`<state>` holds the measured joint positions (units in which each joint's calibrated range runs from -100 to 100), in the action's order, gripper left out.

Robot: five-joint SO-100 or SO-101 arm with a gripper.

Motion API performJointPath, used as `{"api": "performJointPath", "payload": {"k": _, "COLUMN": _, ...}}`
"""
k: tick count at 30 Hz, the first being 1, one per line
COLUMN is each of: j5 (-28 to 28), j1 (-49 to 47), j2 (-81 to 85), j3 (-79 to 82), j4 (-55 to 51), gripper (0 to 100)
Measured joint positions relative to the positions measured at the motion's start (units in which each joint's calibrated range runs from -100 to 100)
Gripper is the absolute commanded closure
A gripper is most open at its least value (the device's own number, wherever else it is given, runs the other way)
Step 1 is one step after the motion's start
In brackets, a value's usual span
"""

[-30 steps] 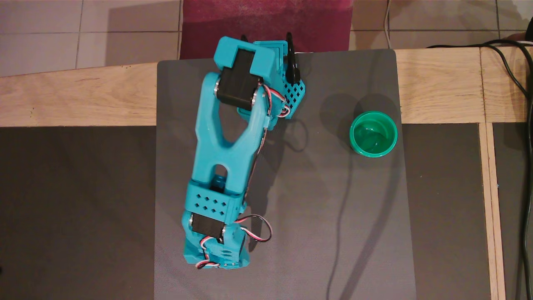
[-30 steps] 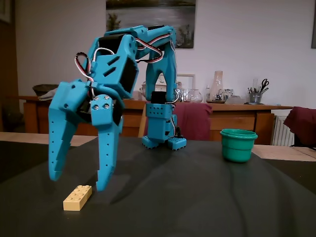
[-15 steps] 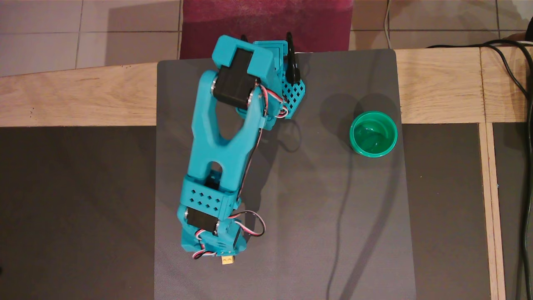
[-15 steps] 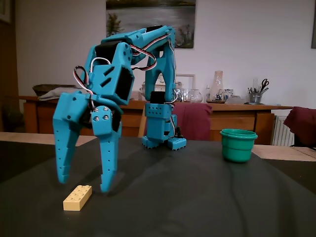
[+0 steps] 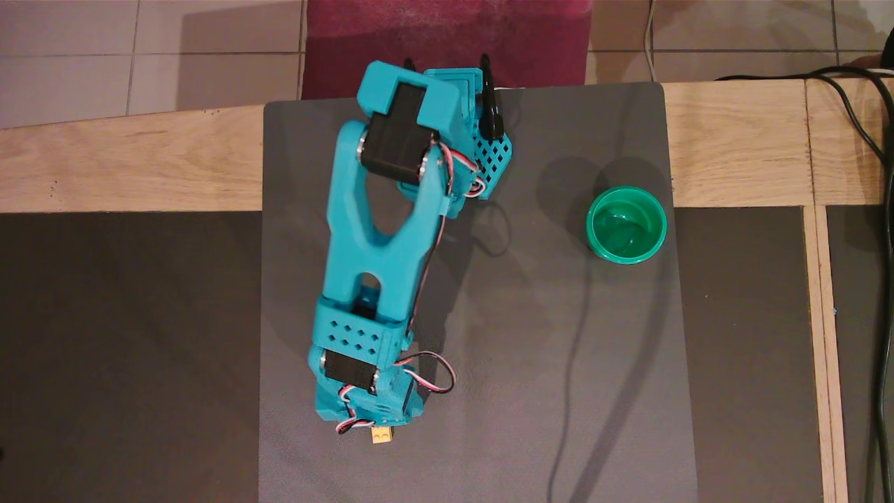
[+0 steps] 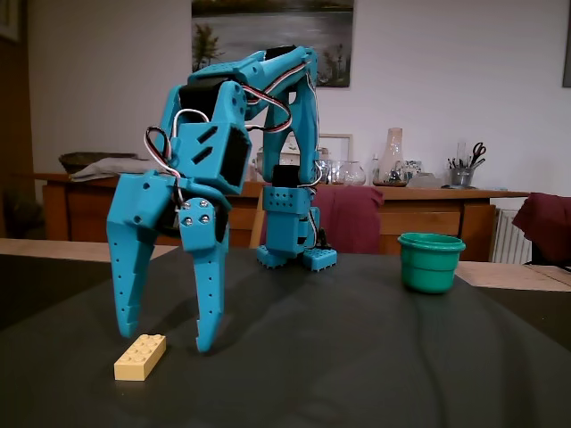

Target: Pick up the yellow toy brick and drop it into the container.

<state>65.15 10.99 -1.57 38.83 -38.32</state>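
Nearest you, the pale-yellow studded plastic brick (image 6: 140, 357) lies flat on the dark gray mat (image 5: 531, 391). Just behind it, your teal gripper (image 6: 168, 340) hangs spread wide, empty. Far right, the glossy round green cup (image 6: 431, 261) stands upright.

In the fixed view you are seeing the brick (image 6: 140, 357) lying on the mat (image 6: 357, 357), in front of the spread gripper (image 6: 167, 341). The cup (image 6: 430, 262) is standing well apart, far right, behind.
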Motion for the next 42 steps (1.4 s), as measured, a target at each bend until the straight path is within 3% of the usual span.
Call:
{"api": "performJointPath", "payload": {"k": 8, "j5": 0.0, "j1": -0.7, "j2": 0.0, "j3": 0.0, "j4": 0.7, "gripper": 77}}
{"api": "performJointPath", "payload": {"k": 19, "j5": 0.2, "j1": -0.2, "j2": -5.9, "j3": -0.2, "j4": 10.6, "gripper": 77}}
{"api": "performJointPath", "payload": {"k": 42, "j5": -0.4, "j1": 0.8, "j2": -6.8, "j3": -1.7, "j4": 7.0, "gripper": 78}}
